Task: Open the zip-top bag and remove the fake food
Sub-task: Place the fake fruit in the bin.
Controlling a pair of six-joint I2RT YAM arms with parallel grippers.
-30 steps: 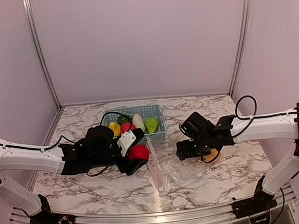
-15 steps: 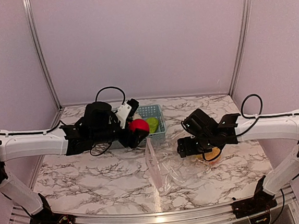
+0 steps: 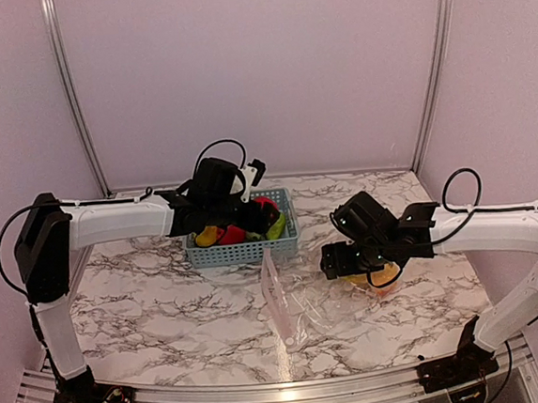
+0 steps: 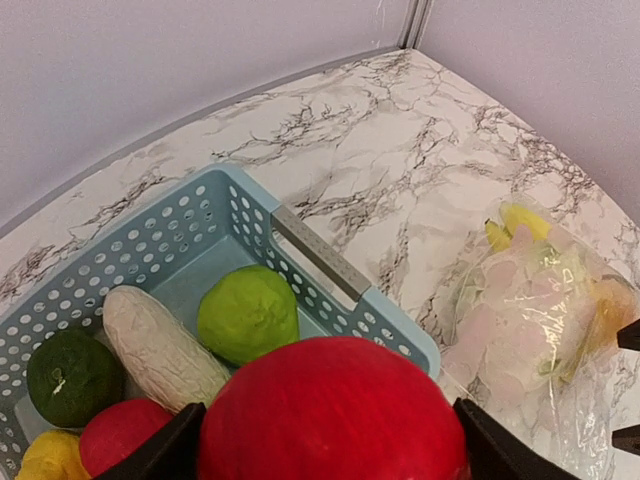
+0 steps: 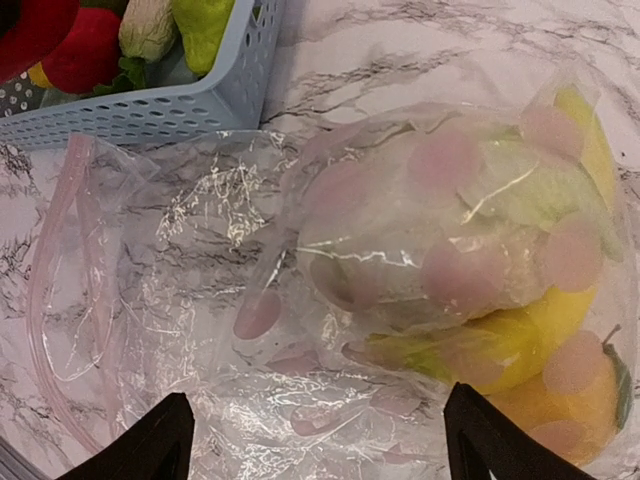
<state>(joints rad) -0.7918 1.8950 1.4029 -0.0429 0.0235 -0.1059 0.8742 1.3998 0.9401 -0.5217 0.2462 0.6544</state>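
My left gripper [image 3: 258, 205] is shut on a red apple [image 4: 330, 410] and holds it above the near right corner of the light blue basket [image 4: 330, 265]. The zip-top bag [image 3: 302, 304] lies crumpled on the marble at centre, its pale pink zipper strip [image 5: 45, 260] at the left end. Yellow, pale green and orange fake food [image 5: 540, 330] stays inside its right end. My right gripper [image 5: 315, 450] is open, jaws wide, just above the bag [image 5: 250, 250]. In the top view the right gripper [image 3: 350, 262] hangs over the bag's right part.
The basket [image 3: 245, 251] stands at the back centre and holds a light green fruit [image 4: 247, 312], a white piece [image 4: 155, 345], a dark green one [image 4: 70, 375], a red one [image 4: 125, 432] and a yellow one [image 4: 45, 455]. Walls enclose the table.
My left arm carried the red apple from the table's middle back and right to above the basket. My right gripper shifted slightly and stays over the bag.
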